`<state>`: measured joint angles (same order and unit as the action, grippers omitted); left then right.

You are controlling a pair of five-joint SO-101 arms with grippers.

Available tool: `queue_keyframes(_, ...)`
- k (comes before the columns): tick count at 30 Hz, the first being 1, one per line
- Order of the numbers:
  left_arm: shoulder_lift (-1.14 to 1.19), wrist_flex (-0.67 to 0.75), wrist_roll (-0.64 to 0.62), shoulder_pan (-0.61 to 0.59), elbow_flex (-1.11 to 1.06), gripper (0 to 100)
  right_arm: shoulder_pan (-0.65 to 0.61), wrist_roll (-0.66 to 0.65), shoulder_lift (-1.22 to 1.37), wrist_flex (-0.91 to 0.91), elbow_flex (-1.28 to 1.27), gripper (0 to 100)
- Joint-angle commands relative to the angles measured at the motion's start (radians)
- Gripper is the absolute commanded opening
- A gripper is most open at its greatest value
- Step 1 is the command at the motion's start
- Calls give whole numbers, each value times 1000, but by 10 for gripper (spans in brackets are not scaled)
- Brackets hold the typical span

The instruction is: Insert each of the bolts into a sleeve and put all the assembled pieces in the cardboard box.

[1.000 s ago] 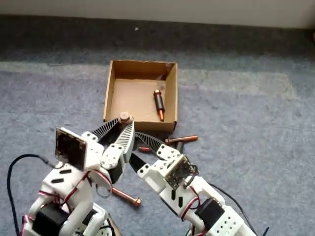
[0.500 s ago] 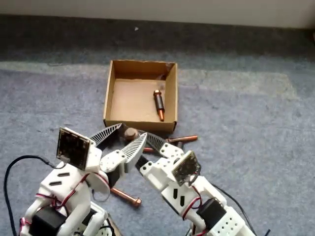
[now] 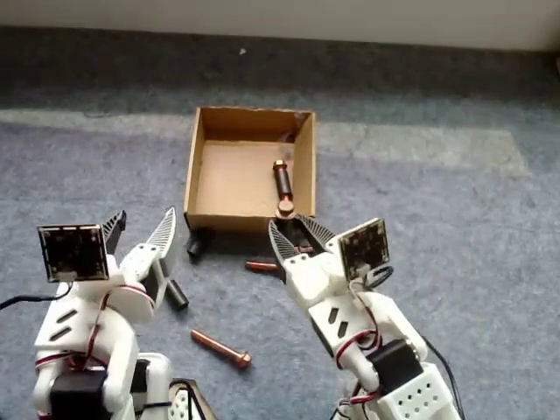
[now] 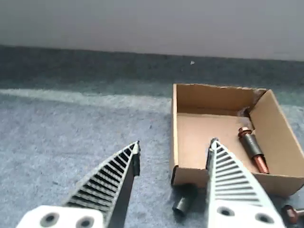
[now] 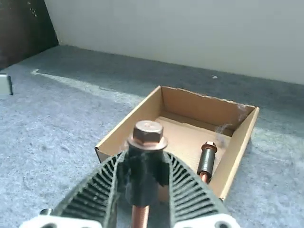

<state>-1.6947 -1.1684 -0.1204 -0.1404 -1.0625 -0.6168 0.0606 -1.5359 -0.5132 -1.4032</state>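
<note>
**Right arm.** The right gripper [image 5: 142, 164] is clenched on an assembled piece [image 5: 141, 178], a copper-coloured hex-headed bolt seated in a black cylindrical sleeve. The jaws press the sleeve's sides, so the bolt stands upright with its head up and its bare shank showing below. In the high view the bolt head sits at about the front wall of the shallow brown cardboard box [image 3: 194, 175]. Judgement: it is held this way to be carried over the wall and let go inside. Whether it already clears the rim cannot be told from this angle.

**Left arm.** The left gripper [image 4: 175, 145] is released, its jaws spread wide and holding nothing. It hangs above the grey-blue carpeted surface [image 3: 437, 219], near the box's front left corner. A loose black sleeve [image 4: 183, 203] lies on the carpet just outside the front wall, ahead of it. Judgement: the open stance suits taking that sleeve next.

**Remaining stock.**
- A second loose black sleeve [image 3: 176, 293] lies beside the left arm.
- A loose copper bolt [image 3: 220, 347] lies between the two arms.
- A further copper bolt [image 3: 261, 265] lies near the right gripper, partly hidden.

**Finished work.** One boxed assembled piece [image 3: 282, 182] lies flat inside the box by its right wall, head toward the far side. The black sleeve covers the middle of the bolt, leaving copper showing at both ends.
</note>
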Motion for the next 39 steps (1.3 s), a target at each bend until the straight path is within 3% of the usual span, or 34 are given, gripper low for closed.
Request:
queue_keyframes(1, 5, 6, 11, -116, -124, 245, 45, 15, 291, 1, 203, 4)
queue_keyframes(11, 4, 75, 14, -220, -397, 245, 128, 15, 975, 1, 717, 4)
queue_keyframes(18, 4, 106, 14, -252, -435, 245, 168, 15, 1330, -2, 974, 15)
queue_keyframes(21, 4, 106, 14, -252, -437, 245, 170, 15, 1425, -13, 1040, 92)
queue_keyframes(24, 4, 106, 14, -252, -437, 245, 166, 15, 1455, -127, 1101, 167)
queue_keyframes(33, 4, 106, 14, -252, -437, 245, 165, 15, 1351, -680, 1253, 170)
queue_keyframes(39, 4, 106, 14, -249, -437, 245, 168, 17, 1333, -826, 1122, 170)
